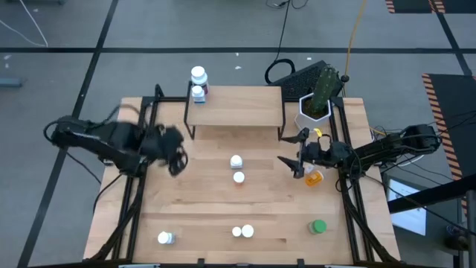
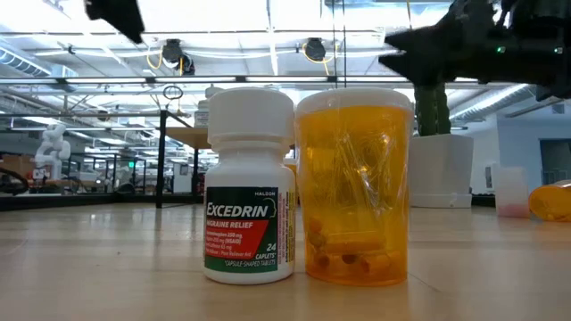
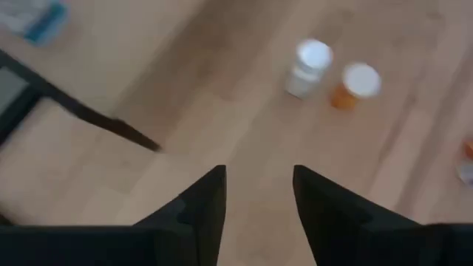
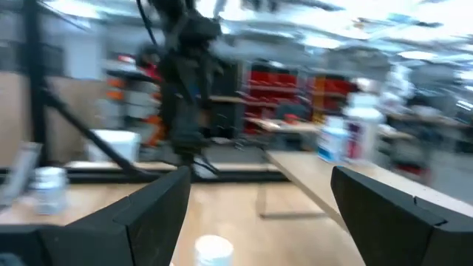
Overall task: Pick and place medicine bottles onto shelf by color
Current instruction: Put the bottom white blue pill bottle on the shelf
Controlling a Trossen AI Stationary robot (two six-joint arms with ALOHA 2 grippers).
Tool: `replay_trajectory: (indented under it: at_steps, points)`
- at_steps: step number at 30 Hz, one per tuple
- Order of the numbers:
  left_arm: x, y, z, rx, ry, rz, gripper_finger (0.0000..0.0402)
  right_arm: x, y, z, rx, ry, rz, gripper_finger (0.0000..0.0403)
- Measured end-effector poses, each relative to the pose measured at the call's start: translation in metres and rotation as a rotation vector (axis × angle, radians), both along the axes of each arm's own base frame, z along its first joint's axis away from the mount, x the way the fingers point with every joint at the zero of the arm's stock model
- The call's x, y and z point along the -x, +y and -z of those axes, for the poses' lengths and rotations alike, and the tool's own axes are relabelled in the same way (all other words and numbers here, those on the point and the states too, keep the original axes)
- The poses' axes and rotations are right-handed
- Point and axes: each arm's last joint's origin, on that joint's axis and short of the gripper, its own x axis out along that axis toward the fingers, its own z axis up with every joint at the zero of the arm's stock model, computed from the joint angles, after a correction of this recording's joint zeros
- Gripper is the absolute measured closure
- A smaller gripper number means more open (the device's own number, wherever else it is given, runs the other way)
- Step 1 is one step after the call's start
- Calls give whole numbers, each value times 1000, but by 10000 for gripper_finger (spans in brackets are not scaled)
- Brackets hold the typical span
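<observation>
High view: we find the left gripper (image 1: 177, 158) at the frame's left-centre, fingers parted with nothing between them, and the right gripper (image 1: 296, 160) at right-centre spread wide and empty beside an orange bottle (image 1: 314, 178). Two white bottles (image 1: 198, 83) stand on the shelf (image 1: 234, 106) at upper centre. We note other medicine bottles (image 1: 236, 161) loose on the table (image 1: 193, 208) below.

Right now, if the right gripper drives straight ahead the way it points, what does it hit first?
Either the white-capped bottle low between the open right gripper fingers, if the gripper is low enough, or otherwise the left arm, which stands beyond it; depth is unclear.
</observation>
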Motion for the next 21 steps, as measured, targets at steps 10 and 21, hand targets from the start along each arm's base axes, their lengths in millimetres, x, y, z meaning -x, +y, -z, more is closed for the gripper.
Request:
replay_trajectory:
  at_steps: [10,21]
  points:
    - [-1,-59,90,12,-41,125,238,-2,1,-10,10,-70,-22,78]
    - [8,-67,132,127,17,184,238,-62,1,-47,85,-97,13,78]
